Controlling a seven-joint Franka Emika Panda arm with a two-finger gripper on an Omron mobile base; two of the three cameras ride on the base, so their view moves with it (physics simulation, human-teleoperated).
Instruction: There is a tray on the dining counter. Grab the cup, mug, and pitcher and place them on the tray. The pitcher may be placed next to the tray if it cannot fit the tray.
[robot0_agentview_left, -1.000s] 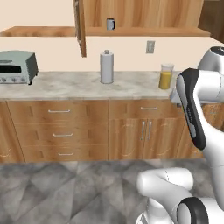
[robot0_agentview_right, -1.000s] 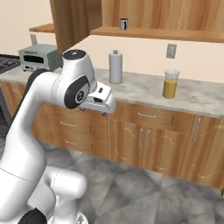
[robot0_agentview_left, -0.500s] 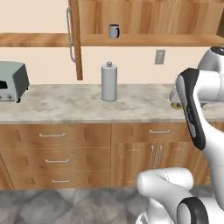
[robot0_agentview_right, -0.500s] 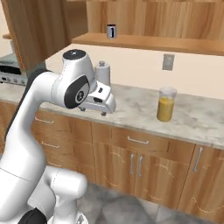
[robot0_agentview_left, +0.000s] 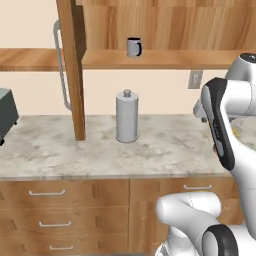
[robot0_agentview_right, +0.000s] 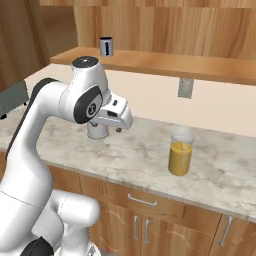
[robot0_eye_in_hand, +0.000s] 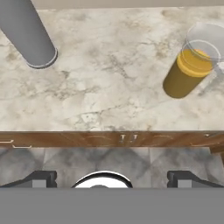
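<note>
Hand (robot0_eye_in_hand: 112, 178) hangs spread and empty off the bench (robot0_eye_in_hand: 109, 83) edge; the upright pitcher (robot0_eye_in_hand: 189, 69) stands upper right of frame.

beige wall (robot0_agentview_left: 165, 100), wooden shelf (robot0_agentview_right: 165, 64), marbled counter (robot0_agentview_left: 100, 150)

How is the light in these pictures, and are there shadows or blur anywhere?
Right base view: even, soft light; the pitcher casts hardly any shadow on the counter. Hand view: sharp stone veins, a faint shadow beside the grey cylinder. Left base view: slightly soft edges on the mug.
</note>
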